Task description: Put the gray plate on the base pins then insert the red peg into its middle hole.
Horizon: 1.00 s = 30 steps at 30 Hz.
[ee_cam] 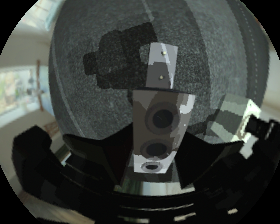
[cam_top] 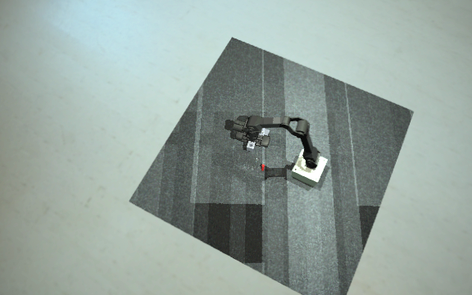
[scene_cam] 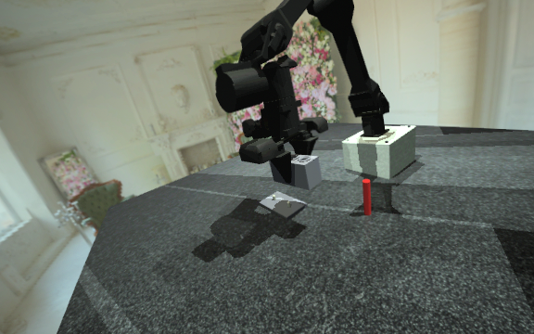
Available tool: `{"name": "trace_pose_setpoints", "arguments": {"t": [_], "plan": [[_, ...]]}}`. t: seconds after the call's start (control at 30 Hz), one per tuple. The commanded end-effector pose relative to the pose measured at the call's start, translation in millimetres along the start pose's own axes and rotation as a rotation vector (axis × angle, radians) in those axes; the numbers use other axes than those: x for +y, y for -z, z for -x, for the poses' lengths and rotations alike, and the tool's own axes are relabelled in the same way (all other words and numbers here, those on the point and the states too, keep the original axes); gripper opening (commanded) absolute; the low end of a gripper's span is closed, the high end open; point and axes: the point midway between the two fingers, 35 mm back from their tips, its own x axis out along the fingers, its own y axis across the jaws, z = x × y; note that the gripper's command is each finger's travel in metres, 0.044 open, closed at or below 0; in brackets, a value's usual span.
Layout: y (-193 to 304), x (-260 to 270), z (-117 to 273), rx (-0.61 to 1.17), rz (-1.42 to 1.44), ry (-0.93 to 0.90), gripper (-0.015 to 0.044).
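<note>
Exterior view had the tool (scene_cam: 295,162) clamped on the gray plate (scene_cam: 306,173), which hung in the air above the desk (scene_cam: 387,278), not yet over the base (scene_cam: 282,205) with its two pins. First step was in hand. Next move, by my judgement: line the plate's holes over those pins and lower it flat. The red peg (scene_cam: 366,197) stood upright, well apart.

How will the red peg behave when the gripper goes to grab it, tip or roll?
The red peg stands upright, tall and thin on a small footprint, so an off-centre nudge would probably tip it. It looks round, so once down it may roll. It looks rigid, so it should not flex in a grasp.
</note>
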Motion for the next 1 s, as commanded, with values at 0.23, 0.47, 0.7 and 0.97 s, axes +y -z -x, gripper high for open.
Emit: {"name": "trace_pose_setpoints", "arguments": {"t": [0.23,0.47,0.7,0.97], "plan": [[-31.2,-4.0,-16.8,-0.003,-0.021,-0.001,0.0],[-51.4,-8.4,-27.2,-0.007,-0.037,-0.002,0.0],[-71.2,-14.3,-37.3,-0.012,-0.052,-0.003,0.0],[-93.3,-23.0,-48.6,-0.017,-0.071,-0.003,0.0]]}}
